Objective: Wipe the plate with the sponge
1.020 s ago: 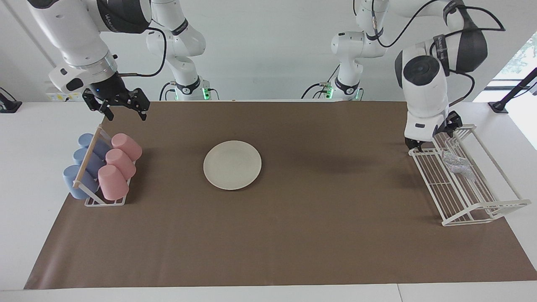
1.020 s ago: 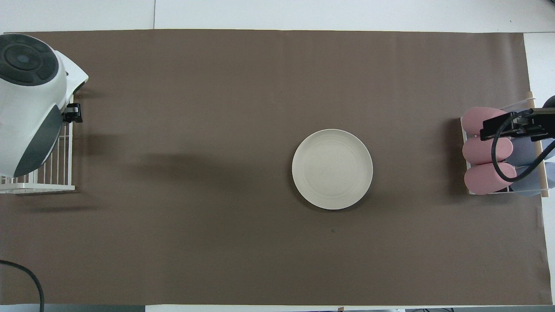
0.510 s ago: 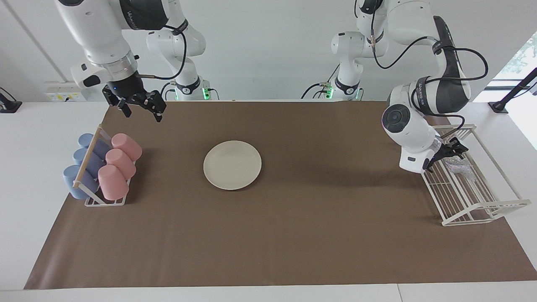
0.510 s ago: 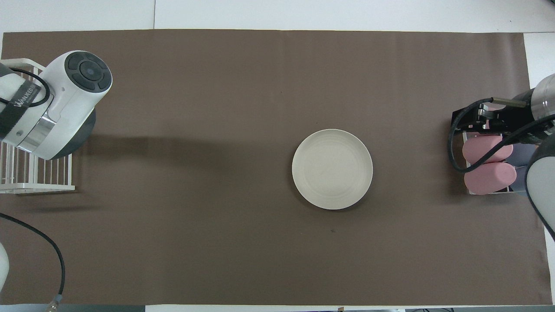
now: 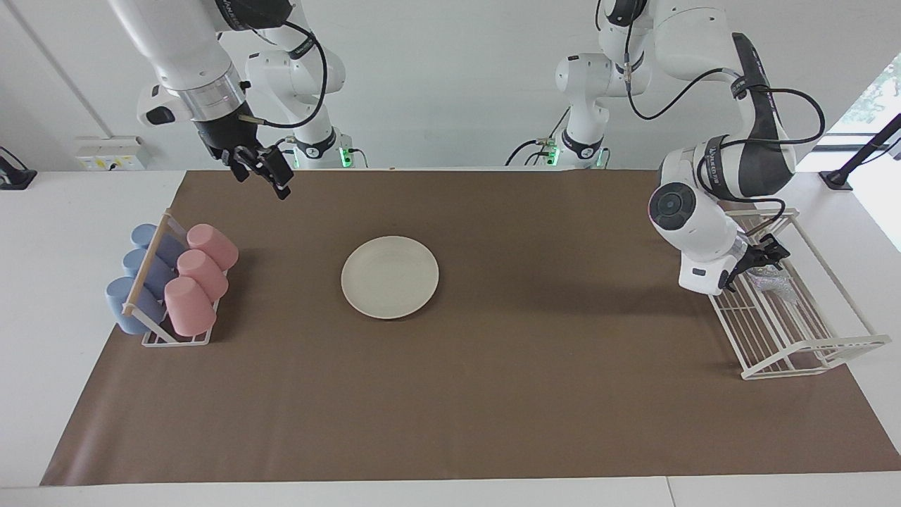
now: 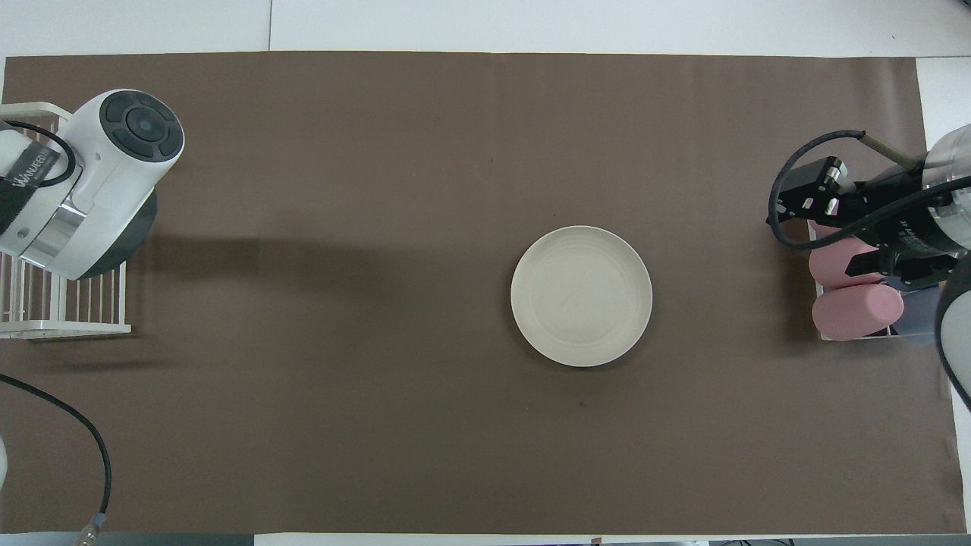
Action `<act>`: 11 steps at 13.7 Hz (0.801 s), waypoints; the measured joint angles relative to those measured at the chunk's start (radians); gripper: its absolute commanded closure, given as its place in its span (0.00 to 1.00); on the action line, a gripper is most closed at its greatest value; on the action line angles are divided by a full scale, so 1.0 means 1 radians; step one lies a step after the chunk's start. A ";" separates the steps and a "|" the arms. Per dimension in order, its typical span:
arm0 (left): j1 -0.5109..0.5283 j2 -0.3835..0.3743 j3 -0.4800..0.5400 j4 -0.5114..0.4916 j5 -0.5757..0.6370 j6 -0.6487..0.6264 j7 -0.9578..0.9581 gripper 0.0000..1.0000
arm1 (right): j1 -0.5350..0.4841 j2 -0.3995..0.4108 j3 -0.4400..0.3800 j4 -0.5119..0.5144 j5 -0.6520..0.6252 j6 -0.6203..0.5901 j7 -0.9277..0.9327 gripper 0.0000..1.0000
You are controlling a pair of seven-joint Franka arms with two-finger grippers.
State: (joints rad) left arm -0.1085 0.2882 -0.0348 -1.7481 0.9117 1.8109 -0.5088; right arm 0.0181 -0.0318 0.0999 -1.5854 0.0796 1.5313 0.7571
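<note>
One arm (image 6: 45, 197) beside the white wire rack bears white lettering on a black band.

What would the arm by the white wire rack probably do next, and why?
Probably close the left gripper on the sponge and lift it: the gripper sits at the sponge inside the wire rack, while the plate lies bare mid-table, unwiped.
</note>
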 measured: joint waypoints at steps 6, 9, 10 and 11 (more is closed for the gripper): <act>0.009 0.000 0.000 0.000 0.000 0.002 -0.019 1.00 | 0.141 0.008 0.013 0.046 -0.032 -0.033 0.376 0.00; 0.009 -0.001 -0.002 0.002 0.000 0.007 -0.033 1.00 | 0.197 0.029 0.025 0.028 -0.030 0.033 0.596 0.00; 0.009 -0.003 -0.003 0.006 -0.005 0.009 -0.034 1.00 | 0.222 0.038 0.029 0.023 -0.030 0.051 0.668 0.00; 0.009 -0.005 -0.004 0.015 -0.025 0.010 -0.036 1.00 | 0.242 0.046 0.032 0.022 -0.027 0.063 0.733 0.00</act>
State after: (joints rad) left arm -0.0999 0.2833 -0.0384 -1.7332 0.8865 1.8213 -0.5450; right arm 0.2604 0.0139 0.1320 -1.5634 0.0523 1.5945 1.4898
